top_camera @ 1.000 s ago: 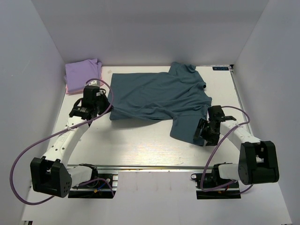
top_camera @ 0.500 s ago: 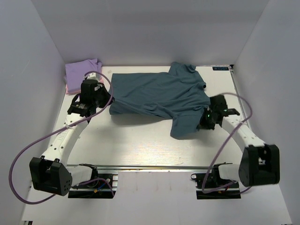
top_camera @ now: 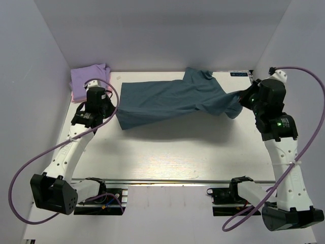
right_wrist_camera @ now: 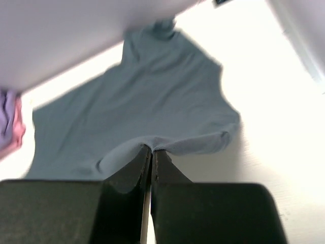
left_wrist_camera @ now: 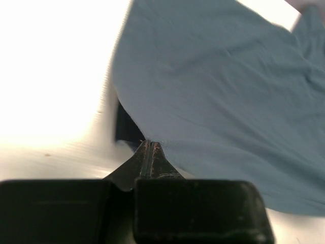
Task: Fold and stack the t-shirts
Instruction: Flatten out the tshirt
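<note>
Both arms are on the teal shirt [top_camera: 172, 101], which hangs strung between them over the far half of the worktop [top_camera: 167, 152]. At the shirt's near-left corner the left claw [left_wrist_camera: 149, 146] is pressed together and pinching the edge; the wrist view shows cloth nipped right at the tips. On the right side the right claw [right_wrist_camera: 152, 151] is also pressed together on a fold of the shirt's edge, with that arm raised high. The cloth sags slightly between the two grips, and the near edge is off the worktop with a shadow under it. The collar points to the right. A sleeve bunches just beside the right claw. Can't tell whether the far edge is touching the surface. The lavender shirt [top_camera: 89, 76] lies folded in the far-left corner on top of the pink shirt [top_camera: 74, 96], of which only a thin strip of edge shows. That stack is near the teal shirt's far-left corner but apart from it.
</note>
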